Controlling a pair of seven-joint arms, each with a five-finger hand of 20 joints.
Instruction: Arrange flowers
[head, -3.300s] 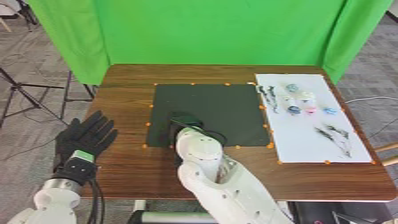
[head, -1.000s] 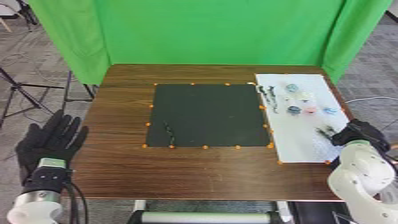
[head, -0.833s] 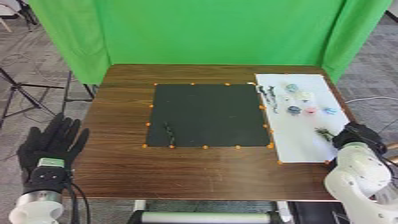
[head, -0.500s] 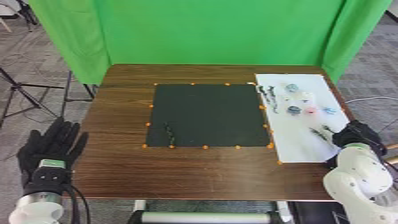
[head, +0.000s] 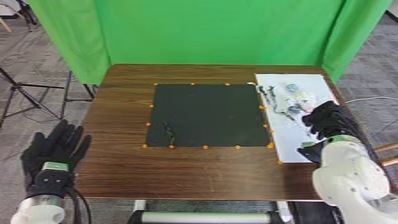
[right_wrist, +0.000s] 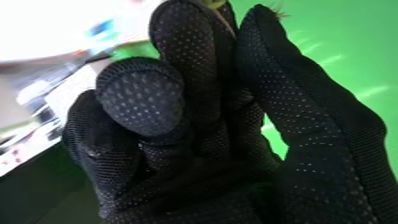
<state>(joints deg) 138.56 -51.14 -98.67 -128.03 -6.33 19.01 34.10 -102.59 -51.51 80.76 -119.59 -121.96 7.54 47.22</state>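
The right robot hand (head: 331, 123) has moved farther over the white paper (head: 289, 142), pinching a stem (right_wrist: 215, 4), maybe for the black mat (head: 213, 112).

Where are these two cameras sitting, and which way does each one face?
Head view: on the robot's head, looking forward and down at the table; both arms, left hand and right hand show.
Right wrist view: on that wrist, looking along black-gloved fingers pinching a stem.
Shared: the right hand, the green backdrop.

Flowers (head: 304, 97) blurred, sheet (head: 290, 146) partly hidden
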